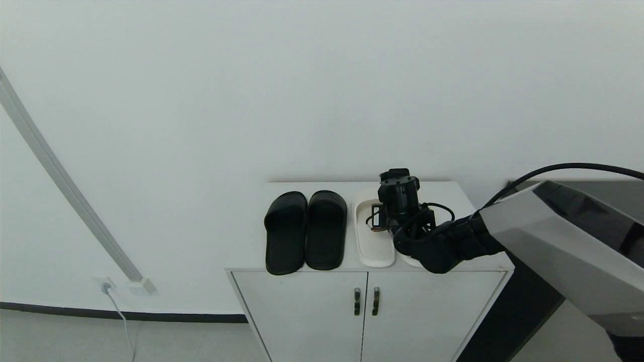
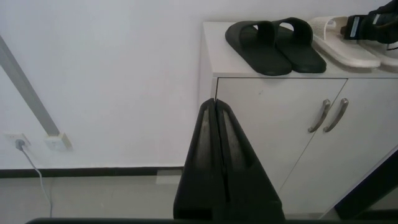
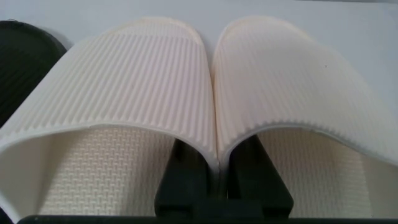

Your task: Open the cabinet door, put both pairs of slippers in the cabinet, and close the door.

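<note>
A little above cabinet-top height, back from the cabinet [image 1: 302, 317], the left end effector [image 2: 216, 106] is held level, pinched shut, empty. Both doors look closed, so nothing is stored yet. On the cabinet top, the black slippers [image 1: 306, 231] lie untouched toward its left edge. Toward its right edge, the right end effector [image 3: 217, 177] clamps the white slippers [image 3: 143, 81] by their adjoining straps.

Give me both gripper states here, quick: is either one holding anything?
Left gripper: closed, holding nothing.
Right gripper: closed on the white slippers, one finger under each strap, pinching the inner strap edges together.
</note>
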You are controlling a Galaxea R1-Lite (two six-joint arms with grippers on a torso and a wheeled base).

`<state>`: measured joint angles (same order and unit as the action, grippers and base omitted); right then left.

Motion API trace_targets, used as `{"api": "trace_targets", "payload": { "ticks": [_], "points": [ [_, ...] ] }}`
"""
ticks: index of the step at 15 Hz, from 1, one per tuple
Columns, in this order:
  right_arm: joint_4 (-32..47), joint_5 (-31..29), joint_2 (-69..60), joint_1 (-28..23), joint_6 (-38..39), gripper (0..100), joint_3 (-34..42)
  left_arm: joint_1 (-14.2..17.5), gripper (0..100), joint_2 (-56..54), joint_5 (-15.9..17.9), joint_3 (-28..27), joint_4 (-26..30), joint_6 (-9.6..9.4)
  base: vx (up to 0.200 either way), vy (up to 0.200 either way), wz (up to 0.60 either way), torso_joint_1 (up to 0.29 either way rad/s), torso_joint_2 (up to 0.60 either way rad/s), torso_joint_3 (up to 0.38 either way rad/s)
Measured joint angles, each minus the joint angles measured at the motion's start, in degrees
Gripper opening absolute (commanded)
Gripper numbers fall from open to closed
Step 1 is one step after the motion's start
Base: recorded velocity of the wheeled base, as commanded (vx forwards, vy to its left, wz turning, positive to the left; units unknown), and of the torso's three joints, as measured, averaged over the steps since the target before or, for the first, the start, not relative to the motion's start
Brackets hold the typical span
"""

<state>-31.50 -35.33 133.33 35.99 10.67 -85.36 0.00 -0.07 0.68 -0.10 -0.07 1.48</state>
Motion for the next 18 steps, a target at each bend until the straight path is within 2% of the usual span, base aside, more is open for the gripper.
{"api": "trace_targets", "payload": {
  "ticks": [4,6,9,12,14,18],
  "points": [
    [-0.02,0.95,-9.11,1.52,-0.18,0,9.81,0.0,0,0.0,0.0,0.0,0.0,0.0,0.0,0.0,0.0,0.0,0.0,0.0],
    [-0.24,3.96,-15.41,3.51,-1.28,0,17.73,0.0,0,0.0,0.02,0.0,0.0,0.07,0.0,0.0,0.0,0.0,0.0,0.0],
    [-4.08,12.47,-24.43,6.75,-2.6,0,30.23,0.0,0,0.0,0.0,0.0,0.0,0.07,0.0,0.0,0.0,0.0,0.0,0.0],
    [-5.75,24.53,-32.78,8.34,-3.45,0,39.52,0.0,0,0.0,0.02,0.0,0.02,0.09,0.0,0.0,0.0,0.0,0.0,0.0],
    [-5.64,28.36,-36.89,9.3,-3.47,0,42.42,0.0,0,0.0,0.0,0.0,0.0,0.07,0.0,0.0,0.0,0.0,0.0,0.0],
    [-5.52,28.57,-40.67,11.58,-3.5,0,44.09,0.0,0,0.0,0.0,0.0,0.0,0.02,0.0,0.0,0.0,0.0,0.0,0.0]
  ]
}}
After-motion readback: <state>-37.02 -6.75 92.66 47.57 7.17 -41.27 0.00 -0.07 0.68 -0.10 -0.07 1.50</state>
